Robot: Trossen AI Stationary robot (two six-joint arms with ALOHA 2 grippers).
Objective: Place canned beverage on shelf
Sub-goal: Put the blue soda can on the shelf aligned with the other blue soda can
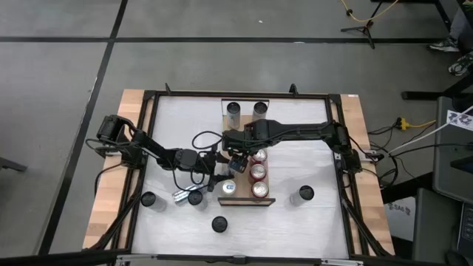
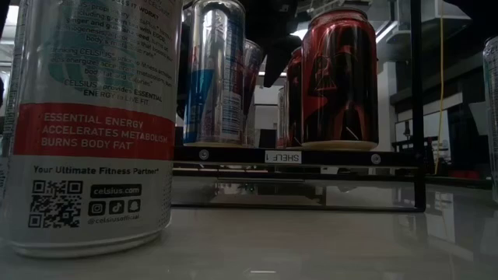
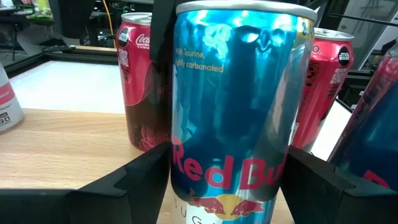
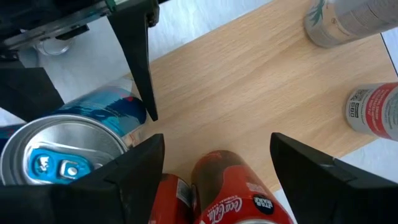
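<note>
Low view puts a white can (image 2: 89, 117) nearest, standing on the table (image 2: 327, 241), one of the loose cans. Behind it runs the dark lip of the shelf (image 2: 233, 155). On the shelf, a blue-and-silver can (image 2: 214, 74) stands upright at the lip end with red cans (image 2: 340, 78) touching or just beside it at its 3 o'clock.

The left gripper (image 3: 228, 157) brackets a second blue-and-silver can, just behind that one, low on its body. Whether it is clamped on the can or already clear of it cannot be told. The can looks seated, so the step in hand seems to be letting go. To do that well, the pincer should spread fully and the arm back out level toward 9 o'clock, neither dragging the can nor tipping it into the red row.

The right gripper (image 4: 216, 138) hangs over the red cans just beyond, its fingers wide apart and holding nothing. It is near enough that the left arm should not lift toward 12 o'clock.

There are seven cans on the one shelf: two blue-and-silver, three red, and two silver cans (image 1: 233, 109) at the far 12 o'clock end. About five loose cans (image 1: 302, 194) are scattered from 4 to 8 o'clock, one apparently on its side.
</note>
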